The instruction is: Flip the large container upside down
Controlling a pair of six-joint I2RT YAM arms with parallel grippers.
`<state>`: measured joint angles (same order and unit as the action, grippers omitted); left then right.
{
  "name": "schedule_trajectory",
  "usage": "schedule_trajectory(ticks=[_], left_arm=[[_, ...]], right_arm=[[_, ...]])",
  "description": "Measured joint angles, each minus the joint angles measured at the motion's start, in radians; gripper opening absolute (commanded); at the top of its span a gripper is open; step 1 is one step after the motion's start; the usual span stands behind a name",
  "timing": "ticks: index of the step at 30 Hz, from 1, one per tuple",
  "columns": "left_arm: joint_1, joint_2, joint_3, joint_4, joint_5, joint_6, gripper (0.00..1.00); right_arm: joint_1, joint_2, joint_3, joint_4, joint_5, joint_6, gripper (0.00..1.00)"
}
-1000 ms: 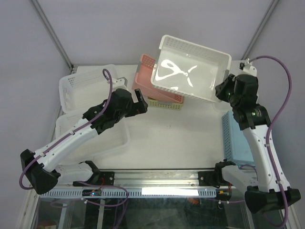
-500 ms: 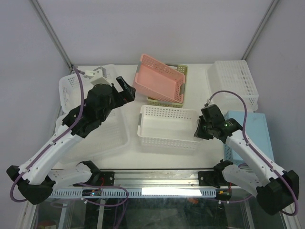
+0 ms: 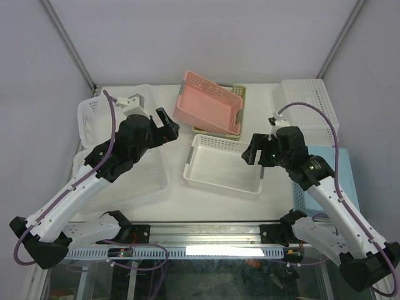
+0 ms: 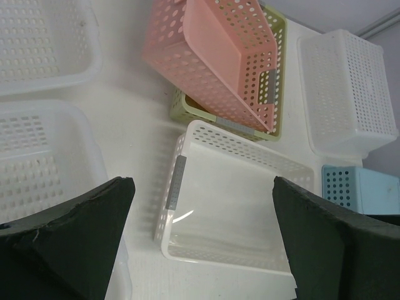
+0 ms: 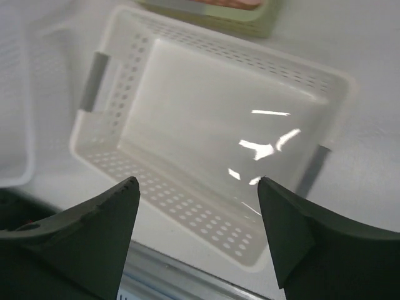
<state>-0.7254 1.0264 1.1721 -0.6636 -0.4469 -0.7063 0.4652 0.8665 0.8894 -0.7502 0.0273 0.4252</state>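
Note:
The large container [image 3: 220, 164] is a white perforated basket with grey handles, lying flat in the middle of the table. A glossy flat face ringed by holed walls looks up [image 5: 206, 125] [image 4: 237, 206]; that is its inside floor. My right gripper [image 3: 255, 153] [image 5: 198, 181] hovers open over its right end, touching nothing. The left gripper [image 3: 169, 124] [image 4: 203, 181] hangs wide open and empty above the table, left of the basket.
A pink basket [image 3: 209, 106] leans tilted on a green one [image 3: 240, 92] behind the container. A white basket [image 3: 306, 106] stands at the back right and a light blue one [image 3: 342, 172] on the right. White tubs [image 3: 94, 115] [image 3: 147, 178] fill the left side.
The right gripper carried the white basket down from high at the back to the table's middle, then opened and let it go. The left arm rose a little.

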Motion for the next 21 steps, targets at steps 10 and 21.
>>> schedule_trajectory(ticks=[10,21], left_arm=[[0.0,-0.01,-0.001,-0.002,0.026,0.011,0.99],[0.0,0.0,-0.008,0.008,0.067,0.011,0.99]], right_arm=[[0.283,0.222,0.006,0.166,-0.294,-0.13,0.82],[0.449,0.392,-0.028,0.17,-0.201,-0.135,0.53]])
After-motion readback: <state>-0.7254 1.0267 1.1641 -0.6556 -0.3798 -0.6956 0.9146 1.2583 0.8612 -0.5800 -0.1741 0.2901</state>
